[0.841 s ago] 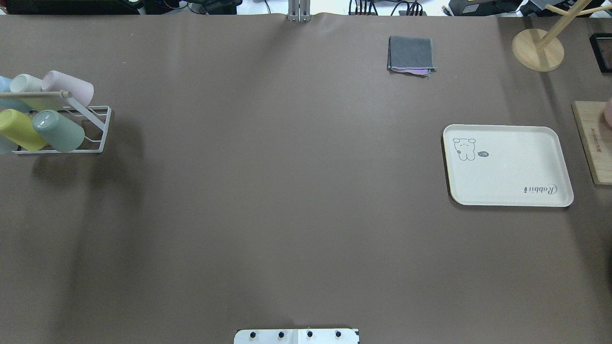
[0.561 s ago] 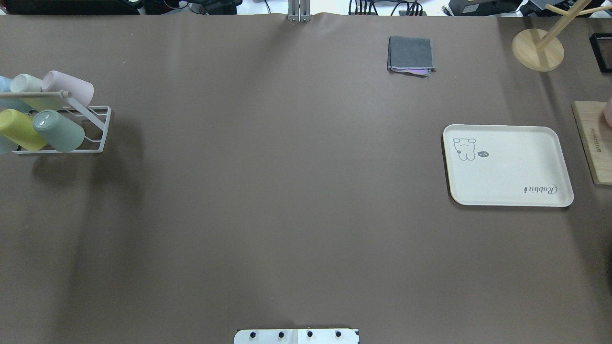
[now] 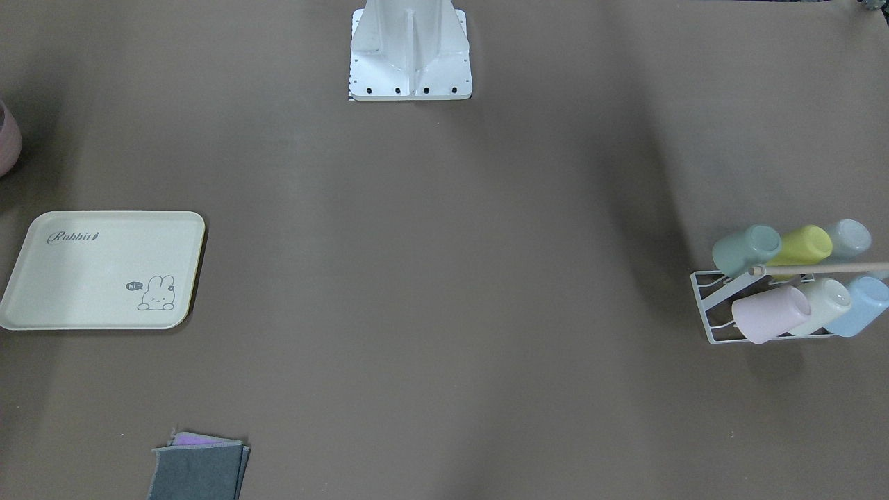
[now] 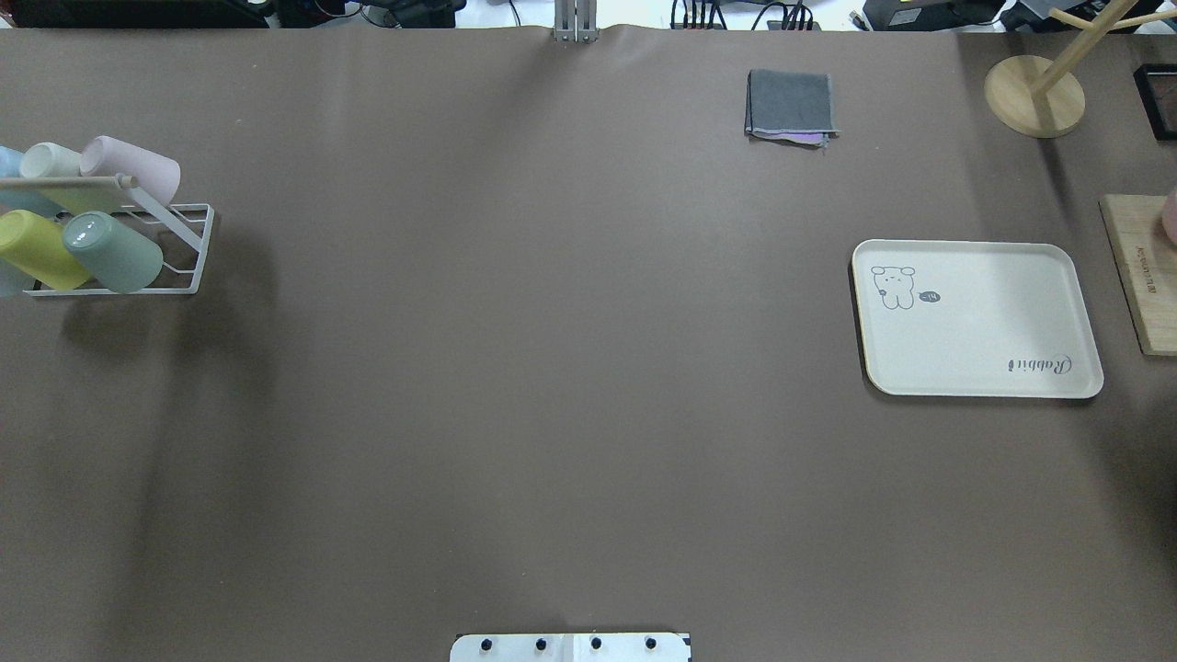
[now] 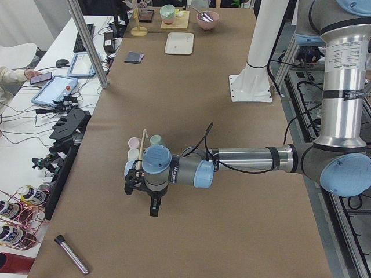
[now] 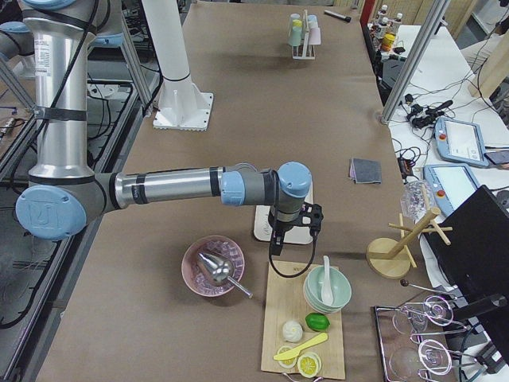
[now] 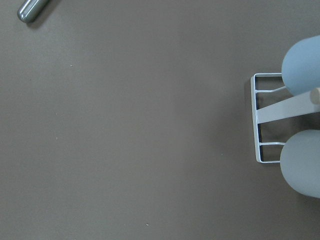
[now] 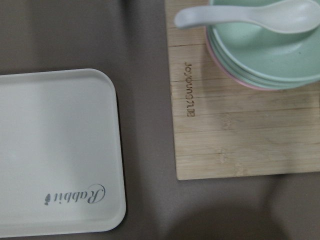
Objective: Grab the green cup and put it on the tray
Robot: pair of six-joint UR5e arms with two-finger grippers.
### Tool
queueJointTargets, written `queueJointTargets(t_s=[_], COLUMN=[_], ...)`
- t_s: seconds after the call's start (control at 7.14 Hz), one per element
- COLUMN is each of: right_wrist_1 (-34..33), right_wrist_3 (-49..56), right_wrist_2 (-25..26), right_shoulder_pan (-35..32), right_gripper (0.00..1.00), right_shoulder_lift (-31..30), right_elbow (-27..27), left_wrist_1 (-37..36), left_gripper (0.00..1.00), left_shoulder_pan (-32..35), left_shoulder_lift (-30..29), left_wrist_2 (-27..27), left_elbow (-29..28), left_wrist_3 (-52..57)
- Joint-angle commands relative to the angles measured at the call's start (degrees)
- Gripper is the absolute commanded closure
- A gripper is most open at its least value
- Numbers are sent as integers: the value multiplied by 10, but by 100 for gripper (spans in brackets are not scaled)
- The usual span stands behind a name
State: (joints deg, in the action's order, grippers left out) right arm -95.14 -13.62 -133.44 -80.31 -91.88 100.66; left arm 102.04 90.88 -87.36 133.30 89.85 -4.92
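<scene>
Brown table [image 4: 552, 368] carries the bare tray [image 4: 975, 317] on the robot's right and the rack [image 4: 188, 267] far on its left. On the rack the green cup [image 4: 115, 253] lies tilted, touching the yellow cup [image 4: 37, 248]. The left gripper [image 5: 134, 186] hangs near the rack and the right gripper [image 6: 293, 231] near the tray; I cannot tell how far either's fingers are spread. A crooked pull could snag the rack, dragging it or knocking out the yellow cup.
</scene>
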Motion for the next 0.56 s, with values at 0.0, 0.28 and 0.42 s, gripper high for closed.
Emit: queueJointTargets(t_s=[0.0, 0.28, 0.42], right_wrist_1=[16, 28, 82], right_wrist_3=[-39, -60, -67], right_wrist_2=[27, 26, 23], right_shoulder_pan=[70, 94, 98], right_gripper=[0, 1, 1], right_shoulder_lift=[41, 61, 78], right_elbow=[-15, -48, -115], left_wrist_1=[0, 0, 0], left_gripper=[2, 2, 2], left_shoulder_pan=[0, 1, 1], left_shoulder_lift=[0, 0, 0], left_wrist_2=[0, 0, 0], left_elbow=[1, 1, 1], left_wrist_3=[0, 0, 0])
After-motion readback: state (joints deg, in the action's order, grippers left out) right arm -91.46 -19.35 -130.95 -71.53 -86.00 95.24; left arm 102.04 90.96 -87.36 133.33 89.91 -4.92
